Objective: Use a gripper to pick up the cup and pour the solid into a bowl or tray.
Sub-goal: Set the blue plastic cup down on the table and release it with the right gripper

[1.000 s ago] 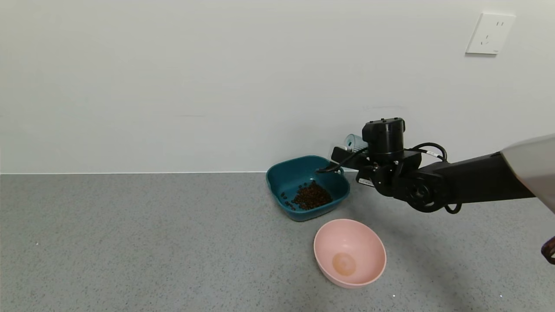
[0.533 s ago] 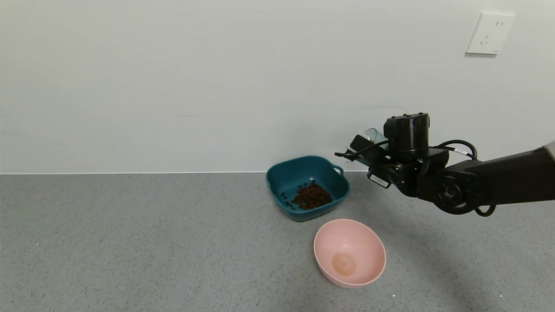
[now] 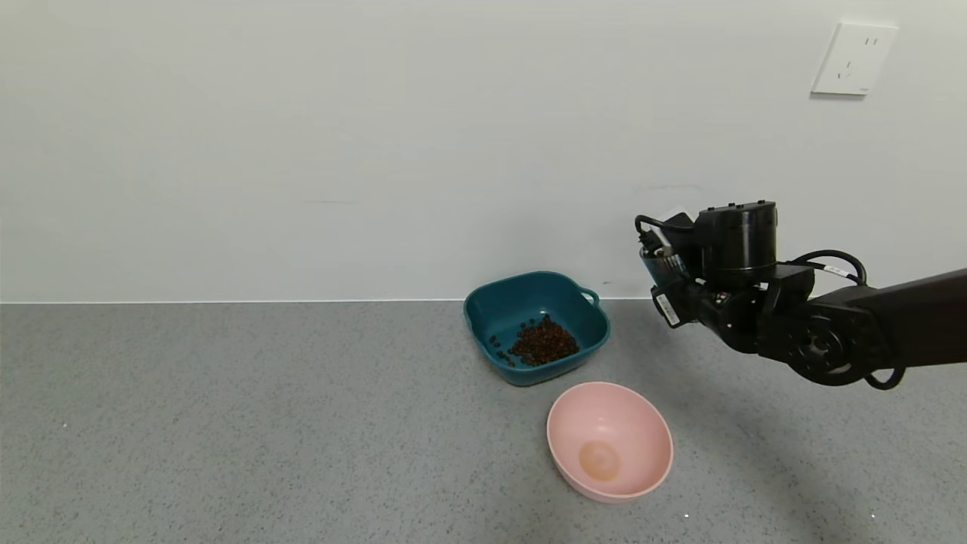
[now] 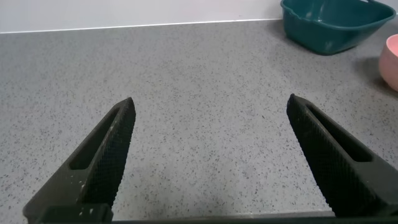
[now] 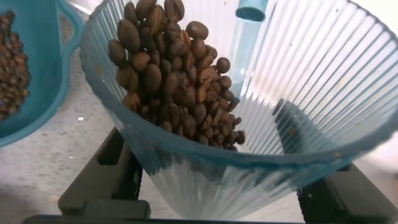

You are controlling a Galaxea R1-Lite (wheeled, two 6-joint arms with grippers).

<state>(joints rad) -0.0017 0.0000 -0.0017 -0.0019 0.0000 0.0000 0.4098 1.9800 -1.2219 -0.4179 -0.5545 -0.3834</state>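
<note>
My right gripper (image 3: 665,258) is shut on the ribbed grey-blue cup (image 3: 654,266) and holds it in the air to the right of the teal basin (image 3: 483,317), clear of its rim. In the right wrist view the cup (image 5: 298,93) sits between the gripper's fingers (image 5: 109,171) and holds many brown beans (image 5: 168,74) piled against one wall. A pile of beans (image 3: 542,344) lies in the basin. My left gripper (image 4: 210,102) is open and empty, high over bare table.
A round pink bowl (image 3: 609,440) stands in front of the basin, nearer to me. The wall runs just behind the basin, with a socket (image 3: 854,59) high at the right. The basin (image 4: 329,31) and pink bowl (image 4: 392,59) show far off in the left wrist view.
My right gripper has carried the cup to the right, from over the basin's right rim to beside it, and turned it back from tipped toward upright. The bean pile looks the same.
</note>
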